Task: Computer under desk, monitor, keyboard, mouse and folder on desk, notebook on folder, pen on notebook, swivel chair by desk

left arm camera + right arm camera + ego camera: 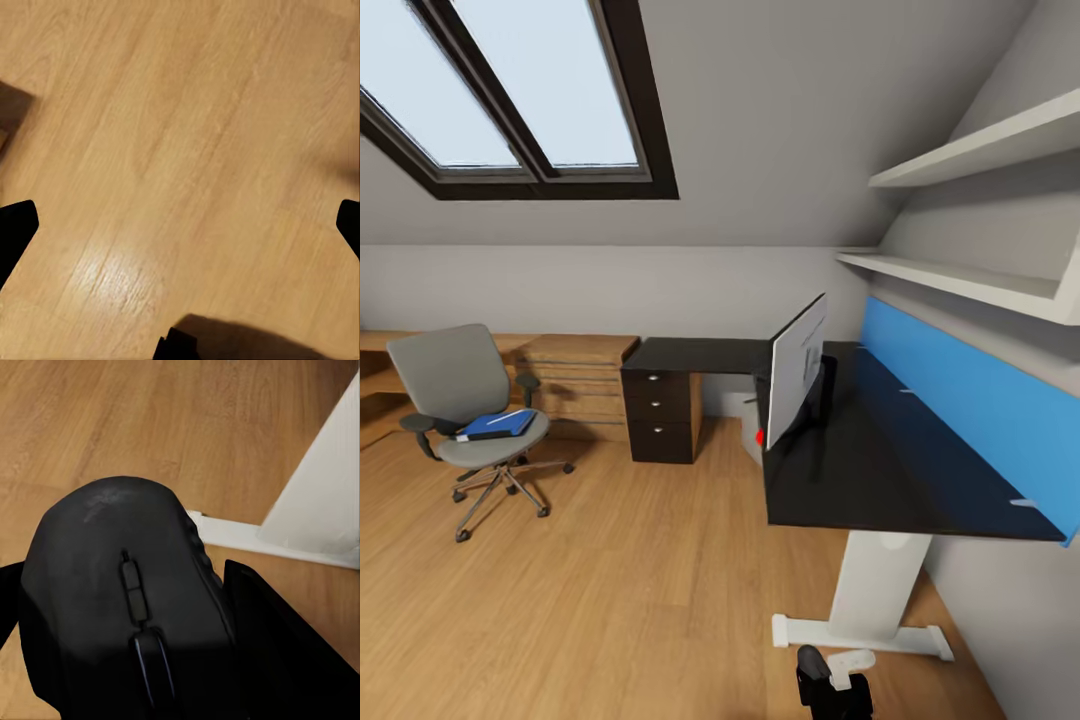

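Monitor turned at an angle, mouse (pixel 124 600) cropped

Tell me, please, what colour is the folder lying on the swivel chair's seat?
Bright blue; the folder shows best in the head view.

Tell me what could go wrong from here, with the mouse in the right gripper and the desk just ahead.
1. The mouse bulges well out of the right gripper; a jolt while raising it could shake it loose onto the wood floor.
2. The monitor stands near the desk edge turned sideways; a careless reach past it could nudge it off.
3. No keyboard is visible on the desk, so the mouse's spot may need redoing.
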Controlling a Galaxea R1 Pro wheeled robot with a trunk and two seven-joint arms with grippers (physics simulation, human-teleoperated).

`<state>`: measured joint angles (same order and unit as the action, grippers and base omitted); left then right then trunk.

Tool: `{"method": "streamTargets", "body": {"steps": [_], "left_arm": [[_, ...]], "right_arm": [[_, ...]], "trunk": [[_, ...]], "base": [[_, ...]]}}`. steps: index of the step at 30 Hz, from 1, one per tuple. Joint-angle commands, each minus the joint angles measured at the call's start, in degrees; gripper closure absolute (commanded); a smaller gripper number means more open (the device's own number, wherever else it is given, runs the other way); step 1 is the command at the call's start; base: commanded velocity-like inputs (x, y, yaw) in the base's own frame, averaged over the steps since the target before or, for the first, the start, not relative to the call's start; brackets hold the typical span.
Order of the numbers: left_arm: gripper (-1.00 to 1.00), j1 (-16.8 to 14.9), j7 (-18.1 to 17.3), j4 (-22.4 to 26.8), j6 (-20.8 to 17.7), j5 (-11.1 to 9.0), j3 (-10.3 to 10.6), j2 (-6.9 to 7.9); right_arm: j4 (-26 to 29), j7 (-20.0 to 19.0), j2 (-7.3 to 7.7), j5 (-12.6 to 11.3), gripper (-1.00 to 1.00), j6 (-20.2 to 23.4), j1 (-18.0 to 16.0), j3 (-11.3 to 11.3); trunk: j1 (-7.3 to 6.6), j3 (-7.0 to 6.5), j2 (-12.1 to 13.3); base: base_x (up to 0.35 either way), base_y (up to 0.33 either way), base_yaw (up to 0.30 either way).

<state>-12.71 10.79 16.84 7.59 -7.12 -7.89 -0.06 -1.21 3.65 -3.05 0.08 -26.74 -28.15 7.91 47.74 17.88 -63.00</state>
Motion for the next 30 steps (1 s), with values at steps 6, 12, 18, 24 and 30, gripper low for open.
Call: {"method": "streamTargets", "body": {"steps": [6, 12, 18, 24, 30], "left_arm": [[-1.00, 0.0, 0.0, 0.0, 0.2, -0.6, 0.1, -0.03], [-1.00, 0.0, 0.0, 0.0, 0.2, -0.6, 0.0, -0.05], [-1.00, 0.0, 0.0, 0.0, 0.2, -0.6, 0.1, -0.11], [-1.00, 0.0, 0.0, 0.0, 0.1, -0.6, 0.1, -0.14], [-1.00, 0.0, 0.0, -0.1, 0.2, -0.6, 0.1, -0.20]], "right_arm": [[-0.1, 0.3, -0.03, -0.2, 1.00, -0.2, -0.1, 0.4], [-0.1, 0.3, -0.06, -0.1, 1.00, -0.2, -0.1, 0.4], [-0.1, 0.3, -0.11, -0.1, 1.00, -0.2, -0.1, 0.5], [-0.2, 0.3, -0.12, -0.1, 1.00, -0.2, -0.1, 0.5], [-0.2, 0.3, -0.12, -0.1, 1.00, -0.2, -0.1, 0.5]], "trunk": [[-1.31, -1.01, 2.4], [-2.63, -2.09, 4.8], [-3.95, -3.17, 7.2], [-4.17, -3.35, 7.6], [-5.49, -4.43, 10.0]], "base": [[0.084, 0.340, 0.000], [0.092, 0.340, 0.000], [0.098, 0.340, 0.000], [0.104, 0.340, 0.000], [0.108, 0.340, 0.000]]}}
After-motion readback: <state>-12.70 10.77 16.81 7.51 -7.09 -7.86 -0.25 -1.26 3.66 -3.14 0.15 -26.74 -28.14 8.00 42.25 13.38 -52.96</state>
